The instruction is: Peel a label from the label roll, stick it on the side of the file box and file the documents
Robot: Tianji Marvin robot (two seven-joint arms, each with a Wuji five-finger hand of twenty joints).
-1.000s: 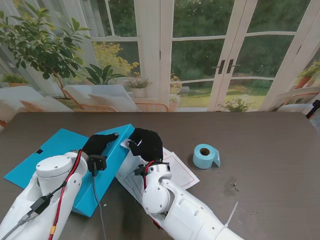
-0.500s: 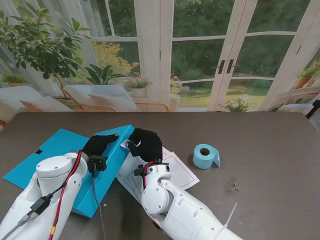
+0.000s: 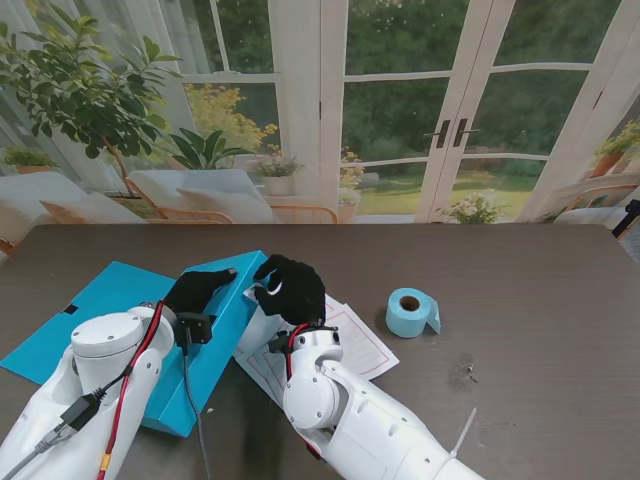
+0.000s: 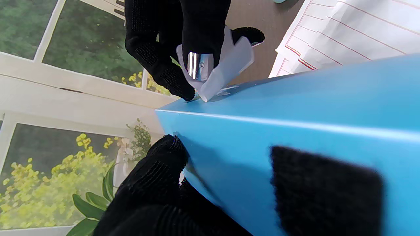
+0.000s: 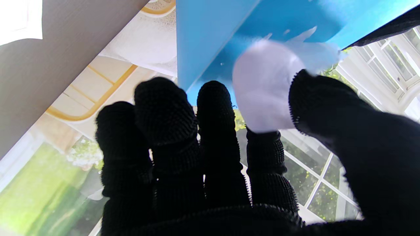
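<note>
The blue file box (image 3: 120,310) lies tilted at the left, and my left hand (image 3: 198,288) grips its upper edge. In the left wrist view my thumb (image 4: 157,170) presses the box (image 4: 295,108) wall. My right hand (image 3: 288,287) is at the box's side, pinching a white label (image 4: 229,62) between thumb and forefinger. The label's lower edge touches the box. In the right wrist view the label (image 5: 262,85) sits against the blue box (image 5: 210,29). The light blue label roll (image 3: 408,312) stands to the right. Documents (image 3: 350,345) lie under my right arm.
A black patch (image 4: 325,190) sits on the box's face, and a small black square (image 3: 68,308) shows on its far-left flap. The dark table (image 3: 540,300) stretches to the right of the roll. Glass doors and plants stand beyond the table's far edge.
The box's left end has dropped slightly nearer to me. My right hand has opened a little with the label against the box's side; less of the label shows.
</note>
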